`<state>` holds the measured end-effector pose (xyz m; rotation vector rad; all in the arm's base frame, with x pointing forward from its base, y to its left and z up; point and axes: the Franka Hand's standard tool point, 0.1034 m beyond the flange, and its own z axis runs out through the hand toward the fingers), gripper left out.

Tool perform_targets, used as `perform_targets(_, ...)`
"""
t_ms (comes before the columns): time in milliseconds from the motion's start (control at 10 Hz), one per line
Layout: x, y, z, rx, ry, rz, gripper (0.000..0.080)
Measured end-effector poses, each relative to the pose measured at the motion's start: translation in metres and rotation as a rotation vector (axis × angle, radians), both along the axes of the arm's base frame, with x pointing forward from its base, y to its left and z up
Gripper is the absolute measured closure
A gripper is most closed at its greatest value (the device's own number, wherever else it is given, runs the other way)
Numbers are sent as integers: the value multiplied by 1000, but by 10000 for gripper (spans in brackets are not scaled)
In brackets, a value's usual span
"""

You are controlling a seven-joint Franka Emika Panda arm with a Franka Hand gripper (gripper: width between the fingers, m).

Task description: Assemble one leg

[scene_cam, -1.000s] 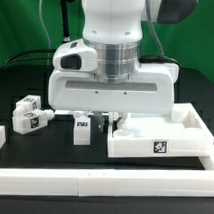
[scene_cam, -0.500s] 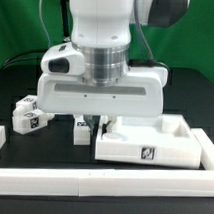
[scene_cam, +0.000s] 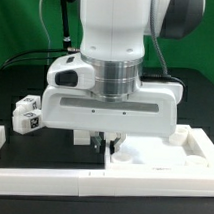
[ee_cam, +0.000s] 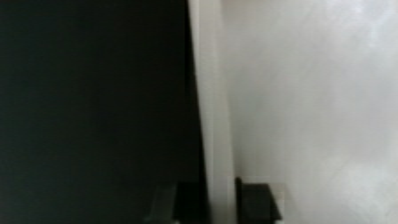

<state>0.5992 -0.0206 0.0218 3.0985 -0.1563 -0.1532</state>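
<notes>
Note: you have two small white tagged legs lying on the black bench at the exterior view's left. A third leg stands mid-bench, mostly hidden.

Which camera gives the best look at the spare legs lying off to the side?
The exterior view. The legs lie at that view's left with their tags facing the camera, clear of the arm. The wrist view shows none of them, only the edge of the panel between the fingers of the gripper.
</notes>
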Motion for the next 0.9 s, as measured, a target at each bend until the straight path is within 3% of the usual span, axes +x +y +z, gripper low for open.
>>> perform_targets(400, 0, -1, -2, -22, 4, 14, 738)
perform_targets(500, 0, -1, -2, -22, 4, 14, 556)
perform_targets(600, 0, -1, -2, -22, 4, 14, 556)
perform_targets(700, 0, -1, -1, -19, 2, 16, 421)
perform_targets(800, -6, 0, 9, -10, 0, 30, 240)
perform_targets(900, -16, -2, 20, -1, 2, 42, 240)
